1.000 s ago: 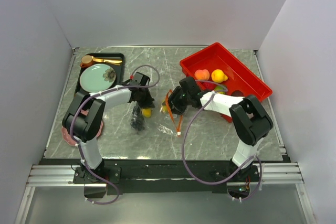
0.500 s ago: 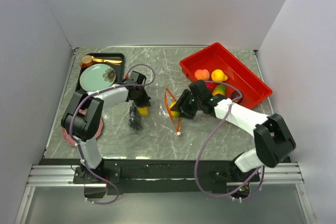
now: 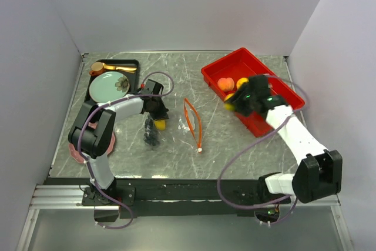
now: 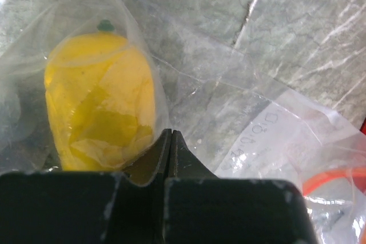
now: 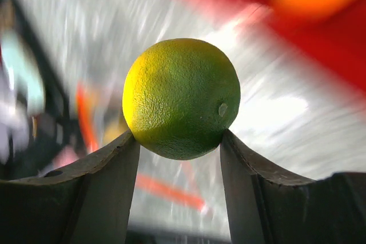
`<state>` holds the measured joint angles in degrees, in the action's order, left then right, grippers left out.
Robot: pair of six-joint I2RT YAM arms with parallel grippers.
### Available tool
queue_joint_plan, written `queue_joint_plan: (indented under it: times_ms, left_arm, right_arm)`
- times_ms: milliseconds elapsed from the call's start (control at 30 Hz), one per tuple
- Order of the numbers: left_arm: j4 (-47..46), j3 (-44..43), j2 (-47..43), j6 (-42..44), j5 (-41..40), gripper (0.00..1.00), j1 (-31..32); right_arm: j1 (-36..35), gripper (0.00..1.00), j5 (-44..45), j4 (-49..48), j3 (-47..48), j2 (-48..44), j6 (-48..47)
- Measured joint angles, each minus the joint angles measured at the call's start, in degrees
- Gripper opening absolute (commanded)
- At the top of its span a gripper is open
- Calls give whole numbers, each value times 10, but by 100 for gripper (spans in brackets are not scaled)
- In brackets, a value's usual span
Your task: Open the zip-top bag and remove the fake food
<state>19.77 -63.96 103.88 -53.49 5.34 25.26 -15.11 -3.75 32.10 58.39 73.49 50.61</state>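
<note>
right gripper (image 5: 178, 141), clamped on one green-yellow fruit (image 5: 180, 98), has swung to the red tray (image 3: 223, 62) with several fruits (image 3: 225, 83); left gripper (image 4: 170, 141) pinches the bag (image 4: 240, 118).

On my tabletop (image 3: 235, 151), a red tray (image 3: 218, 64) sits by the far right corner. In the far left corner, a black tray (image 3: 134, 76) carries a mint-green plate (image 3: 108, 87) and gold cutlery (image 3: 113, 67).
</note>
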Motion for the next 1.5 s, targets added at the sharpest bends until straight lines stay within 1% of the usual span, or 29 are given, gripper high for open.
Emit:
queue_joint_plan:
  times_ms: [67,133,200,233,267,300,333,400,433,467,567,600,667,700,767,800,833,867,900,967,1000,1100,1267,1333,1500]
  left_arm:
    - [2,-1,-2,7,5,2,0]
    - [7,-6,-5,14,12,7,0]
    - [9,-11,-8,21,16,13,0]
    - [12,-14,-11,23,17,14,0]
    - [13,-17,-15,27,20,16,0]
    - [16,-21,-19,30,23,20,0]
    - [18,-25,-24,32,25,23,0]
    - [19,-31,-35,34,29,30,0]
    - [21,-32,-41,35,31,32,0]
    - [20,-33,-48,35,33,37,0]
    - [24,-33,-62,36,38,48,0]
    - [27,-33,-66,34,37,50,0]
    - [38,-32,-81,33,30,50,-2]
    - [44,-30,-90,32,25,49,-3]
    - [54,-19,-118,30,13,45,-7]
    - [56,-10,-137,28,8,44,-10]
    - [61,2,-158,26,0,43,-15]
    - [66,12,-175,22,-8,39,-20]
    - [70,21,-191,19,-12,37,-24]
    - [79,44,-222,12,-25,32,-35]
    - [81,57,-236,8,-33,30,-41]
    - [85,85,-254,0,-42,23,-54]
    - [86,103,-242,-8,-46,12,-66]
    - [83,103,-232,-10,-50,11,-67]
    - [75,103,-195,-13,-57,7,-72]
  right_arm:
    - [66,37,17,18,23,8,-20]
    - [112,39,29,25,47,25,-37]
    - [151,43,33,24,63,44,-49]
    - [171,48,34,23,70,59,-54]
    - [185,58,35,22,75,71,-57]
    - [201,64,37,22,80,88,-61]
    - [214,75,40,23,85,104,-64]
    - [231,84,46,31,101,138,-72]
    - [234,90,48,34,109,150,-74]
    - [235,92,50,40,124,168,-82]
    - [235,93,49,48,156,189,-96]
    - [233,90,47,52,166,192,-101]
    - [228,86,44,61,182,192,-111]
    - [223,81,45,63,186,188,-114]
    - [199,73,43,67,183,175,-117]
    - [180,60,43,64,175,164,-115]
    - [154,54,35,64,165,149,-113]
    - [131,48,24,59,154,137,-111]
    - [102,43,10,44,133,119,-104]
    - [45,41,-24,16,89,90,-83]
    - [16,36,-47,-4,62,80,-69]
    - [-43,32,-92,-46,21,89,-35]
    - [-102,28,-140,-111,16,158,14]
    - [-119,26,-157,-138,16,181,35]
    - [-143,25,-189,-200,16,237,74]
